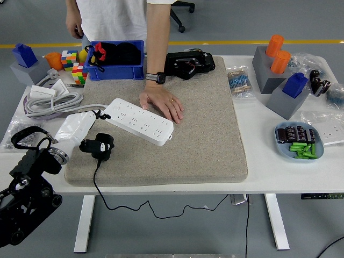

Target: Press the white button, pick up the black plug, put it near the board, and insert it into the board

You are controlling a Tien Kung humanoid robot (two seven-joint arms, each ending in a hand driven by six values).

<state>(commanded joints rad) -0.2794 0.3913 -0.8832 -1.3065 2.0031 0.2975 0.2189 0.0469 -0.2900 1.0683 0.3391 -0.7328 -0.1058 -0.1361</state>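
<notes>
One hand only in view: left hand (79,130), low at the near-left corner of the grey mat (209,140), right beside the black plug (101,147). Open or closed state not discernible; contact with the plug not confirmable. Right hand out of view.

Step in hand, by judgement: pick-up of the plug.

1. Locate the plug: on the mat, near the left edge, just in front of the left end of the white board (141,121), apart from it. Cable (95,180) down over the worktop (279,174) edge.
2. Grasp across the plug body, not the cable.
3. Allow cable slack before lifting; risk of drag at the mat edge.
4. Lift clear, then set down close to the board with the pins toward the socket face.
5. Keep clear of the board's end during the lift, to avoid shifting it.

Farther on: person's hand (163,104) flat on the mat, touching the far long side of the board, apparently as a brace. Avoid that area on approach.

White button on the board: not distinguishable at this size.

Brands, labels, writing: none legible on the plug, the board, or the blue bin (115,70) at the far edge.
</notes>
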